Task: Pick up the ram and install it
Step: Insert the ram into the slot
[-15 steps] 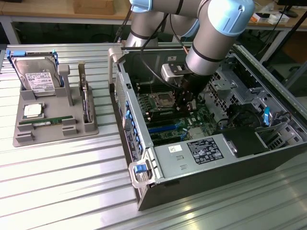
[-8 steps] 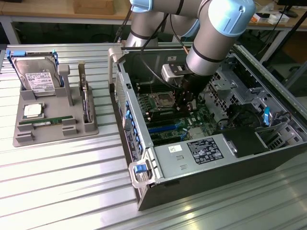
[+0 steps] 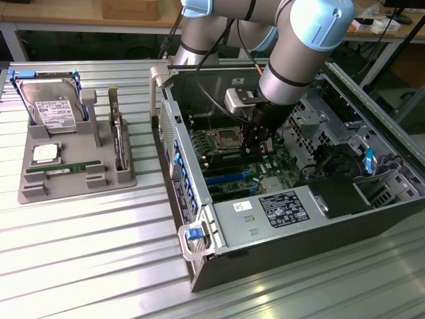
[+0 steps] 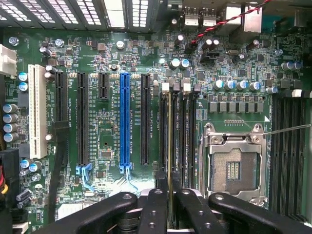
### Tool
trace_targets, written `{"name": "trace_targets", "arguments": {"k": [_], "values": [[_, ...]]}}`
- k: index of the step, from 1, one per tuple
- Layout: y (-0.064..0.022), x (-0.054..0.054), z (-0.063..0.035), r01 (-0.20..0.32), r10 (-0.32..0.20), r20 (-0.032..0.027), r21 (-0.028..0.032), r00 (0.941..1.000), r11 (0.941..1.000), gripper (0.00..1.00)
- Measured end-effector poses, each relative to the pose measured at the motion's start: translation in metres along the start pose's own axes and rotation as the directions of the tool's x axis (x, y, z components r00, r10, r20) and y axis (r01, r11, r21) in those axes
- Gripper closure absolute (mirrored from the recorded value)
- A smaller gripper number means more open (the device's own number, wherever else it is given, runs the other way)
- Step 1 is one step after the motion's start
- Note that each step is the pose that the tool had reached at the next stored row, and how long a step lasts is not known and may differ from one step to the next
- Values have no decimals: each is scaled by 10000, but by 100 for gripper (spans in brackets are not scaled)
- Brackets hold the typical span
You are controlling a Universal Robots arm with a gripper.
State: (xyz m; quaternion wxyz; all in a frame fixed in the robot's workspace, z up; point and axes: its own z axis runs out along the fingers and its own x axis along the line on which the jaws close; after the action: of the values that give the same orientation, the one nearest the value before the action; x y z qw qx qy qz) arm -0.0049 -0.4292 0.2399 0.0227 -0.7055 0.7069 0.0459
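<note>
My gripper (image 4: 170,209) is down inside the open computer case (image 3: 372,212), over the motherboard (image 4: 107,126). It is shut on the ram (image 4: 170,141), a thin stick seen edge-on between the two black fingers (image 4: 155,209). The stick runs along one of the black memory slots (image 4: 163,131), beside the empty silver processor socket (image 4: 234,168). I cannot tell whether it sits in the slot or hangs just above it. In the exterior view the gripper (image 3: 259,143) is low over the board, and the arm hides the ram.
A grey holder (image 3: 30,189) stands on the slatted table at the exterior view's left. It carries a hard drive (image 3: 50,103), a square processor chip (image 3: 45,153), a flat green stick (image 3: 66,169) and an upright card (image 3: 119,143). Case walls and the power supply (image 3: 279,209) ring the gripper.
</note>
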Motion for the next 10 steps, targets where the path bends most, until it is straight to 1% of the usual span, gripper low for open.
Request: {"name": "trace_targets", "arguments": {"k": [4, 6, 10], "values": [[0, 0, 0, -11, 11, 4, 2, 10000, 10000, 87], [2, 0, 0, 165, -165, -5, -14, 9999, 9999, 87], [1, 0, 0, 174, -174, -4, -16, 9998, 9998, 87]]}}
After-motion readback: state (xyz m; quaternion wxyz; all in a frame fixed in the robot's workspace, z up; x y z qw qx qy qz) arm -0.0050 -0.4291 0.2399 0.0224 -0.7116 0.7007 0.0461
